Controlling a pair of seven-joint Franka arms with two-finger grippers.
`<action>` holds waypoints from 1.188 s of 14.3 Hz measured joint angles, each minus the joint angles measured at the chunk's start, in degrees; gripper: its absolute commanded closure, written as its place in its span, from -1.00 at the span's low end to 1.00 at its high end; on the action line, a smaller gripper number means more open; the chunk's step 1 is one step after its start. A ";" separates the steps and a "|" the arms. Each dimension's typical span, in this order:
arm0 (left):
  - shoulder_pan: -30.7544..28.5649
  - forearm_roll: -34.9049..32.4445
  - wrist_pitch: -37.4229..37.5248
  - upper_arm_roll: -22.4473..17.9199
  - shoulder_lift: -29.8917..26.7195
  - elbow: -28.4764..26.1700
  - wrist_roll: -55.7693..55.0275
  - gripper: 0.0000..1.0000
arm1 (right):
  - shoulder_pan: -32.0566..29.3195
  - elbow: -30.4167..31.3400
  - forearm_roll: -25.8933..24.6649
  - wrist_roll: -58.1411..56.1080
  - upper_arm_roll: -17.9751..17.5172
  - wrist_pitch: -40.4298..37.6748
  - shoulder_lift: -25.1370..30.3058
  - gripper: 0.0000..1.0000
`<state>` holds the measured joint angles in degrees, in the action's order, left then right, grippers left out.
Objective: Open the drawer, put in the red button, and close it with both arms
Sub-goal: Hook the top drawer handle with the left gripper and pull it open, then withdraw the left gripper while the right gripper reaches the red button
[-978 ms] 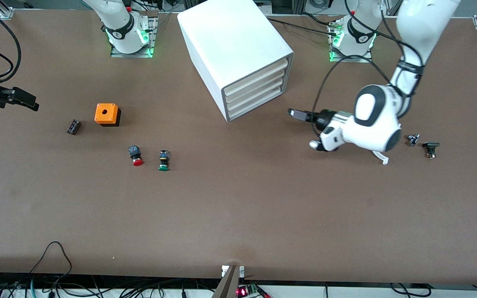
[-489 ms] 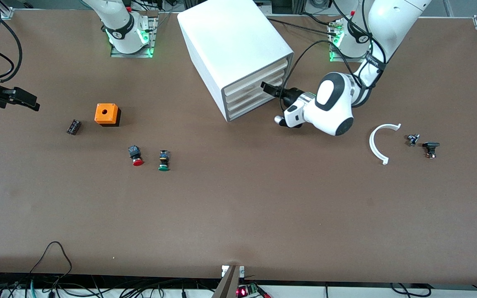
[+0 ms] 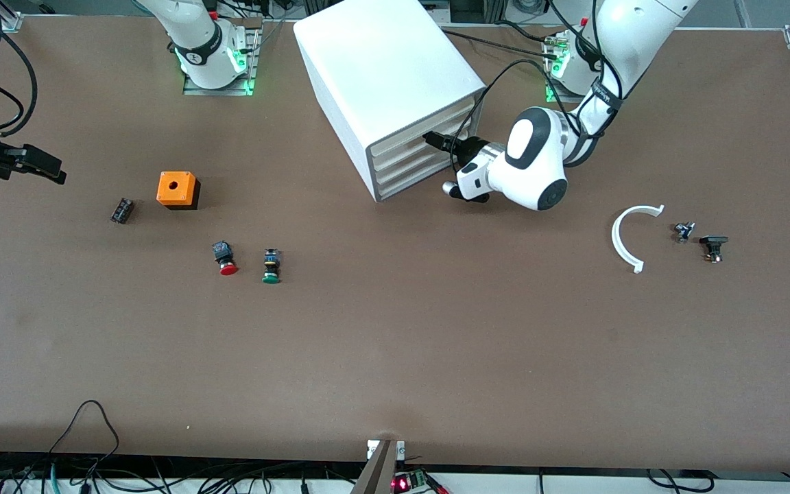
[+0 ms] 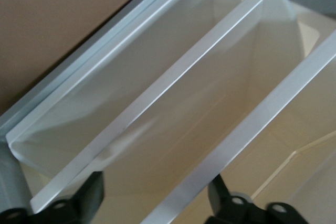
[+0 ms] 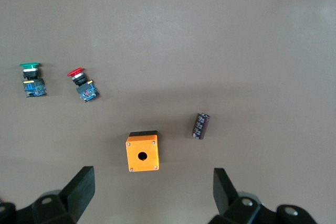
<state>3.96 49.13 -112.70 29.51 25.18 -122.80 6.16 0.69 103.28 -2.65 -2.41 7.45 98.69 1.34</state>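
Presently, nearest the front camera, the small red-capped push button on its dark body (image 3: 225, 256) lay on its side on the bare brown table (image 3: 395, 357), its long axis running toward and away from that camera with the red cap at the nearer end. The like green-capped push button (image 3: 271, 265) lay just beside it, toward the left arm's end, pointing the same way. Farther off sat the orange plastic box with a round hole (image 3: 177, 189), and near it a small dark electrolytic capacitor (image 3: 121, 210), lying on its side.

The right gripper (image 5: 152, 195) waited over the table's right-arm end, partly cut off at the front view's edge; its wrist view showed the fingers spread wide, holding nothing.

Farther still stood the large white boxy cabinet (image 3: 381, 82), all four drawers shut. The left gripper (image 4: 156, 199) was at its front, fingers apart on either side of the flared lip of a wide shallow white plastic drawer (image 4: 173, 103). Contact could not be confirmed.
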 measured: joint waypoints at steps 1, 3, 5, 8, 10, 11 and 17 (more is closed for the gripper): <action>-0.16 0.36 -0.05 0.20 -0.17 0.19 0.44 1.00 | 0.00 0.00 0.00 0.00 0.00 0.00 0.00 -1.00; -0.74 0.37 -0.03 0.37 -0.89 0.34 1.37 1.00 | 0.00 0.00 0.00 0.00 0.01 0.00 0.00 -1.00; -1.87 0.14 -0.24 -0.41 -1.69 0.56 2.71 1.00 | 0.00 0.00 0.00 0.00 0.02 -0.03 0.00 -1.00; -4.93 -2.87 -1.71 -4.34 -2.60 2.66 5.00 1.00 | 0.00 0.00 0.00 0.01 0.02 -0.09 0.00 -1.00; -7.24 -3.61 -3.20 -5.21 -2.89 3.98 6.18 -0.69 | 0.02 0.00 0.00 0.01 0.02 -0.15 0.00 -1.00; -7.87 -3.60 -3.34 -5.46 -2.97 4.43 6.61 -1.00 | 0.03 0.00 0.00 0.01 0.02 -0.18 0.00 -1.00; -8.35 -4.97 -10.98 -6.57 -3.85 4.35 5.37 -1.00 | 0.04 0.03 0.07 0.02 0.03 -0.33 -0.52 -1.00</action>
<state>-4.39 44.16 -123.68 22.94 21.34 -118.44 11.53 0.73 103.30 -2.58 -2.39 7.48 98.36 0.82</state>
